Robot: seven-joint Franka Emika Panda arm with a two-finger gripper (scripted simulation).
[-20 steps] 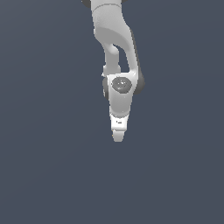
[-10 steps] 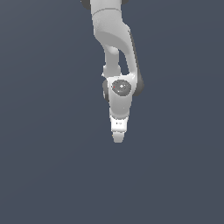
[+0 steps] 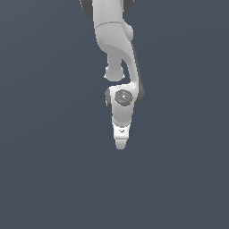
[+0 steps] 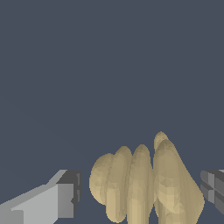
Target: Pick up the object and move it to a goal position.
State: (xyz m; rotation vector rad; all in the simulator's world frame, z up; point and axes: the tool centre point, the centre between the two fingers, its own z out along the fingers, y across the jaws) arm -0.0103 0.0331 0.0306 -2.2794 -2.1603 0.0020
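In the wrist view the object (image 4: 144, 183), a tan-yellow knobbly ribbed blob, sits between my two fingers. One finger (image 4: 65, 197) stands a small gap away from it, and the other finger (image 4: 213, 186) is very close to its far side. My gripper (image 4: 140, 194) is open around the object. In the exterior view the white arm reaches down the middle of the picture and ends at the gripper (image 3: 120, 145). The hand hides the object there.
A plain dark grey-blue floor (image 3: 49, 170) fills both views, with nothing else on it.
The gripper has moved a little lower in the exterior view over the last second. The arm's upper links have also shifted down and bent differently.
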